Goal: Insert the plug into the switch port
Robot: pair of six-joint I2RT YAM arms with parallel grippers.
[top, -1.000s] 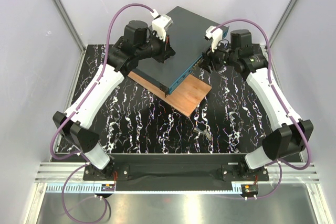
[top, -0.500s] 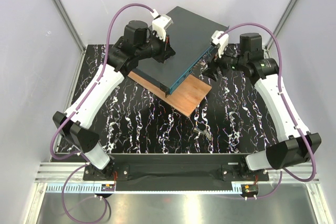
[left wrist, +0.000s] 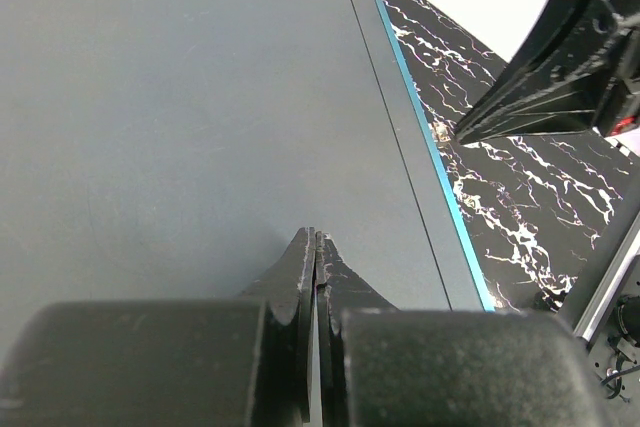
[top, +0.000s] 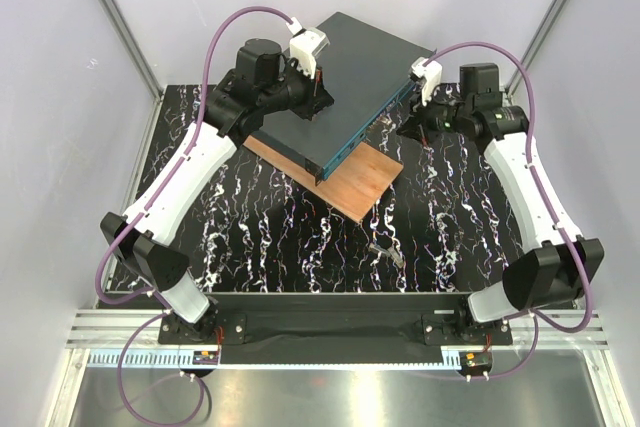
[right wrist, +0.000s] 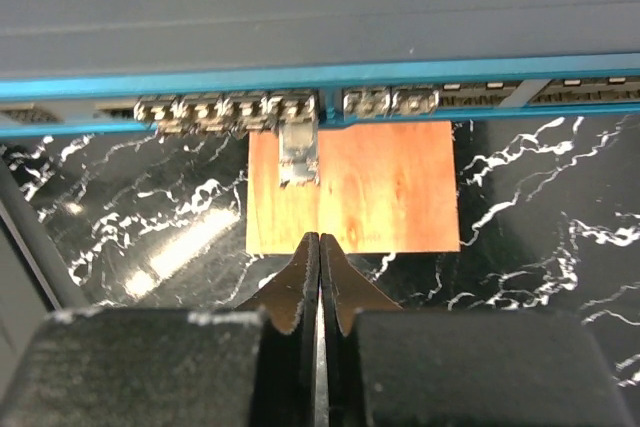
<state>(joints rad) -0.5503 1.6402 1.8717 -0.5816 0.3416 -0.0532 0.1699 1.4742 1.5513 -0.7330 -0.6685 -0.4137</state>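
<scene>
The top external camera looks down from above and behind the arm bases over the whole table (top: 260,237). The left wrist camera sits close above the switch (left wrist: 180,97) top, looking ahead past the left gripper (left wrist: 314,237). The right wrist camera looks ahead past the right gripper (right wrist: 320,239), facing the port row (right wrist: 230,109) at close range. All three views share the switch.

Black, white-veined table (top: 250,237), bearing a thin brown wooden board (top: 355,182) toward the back and a small dark object (top: 386,251) lying apart nearer the front edge.
</scene>
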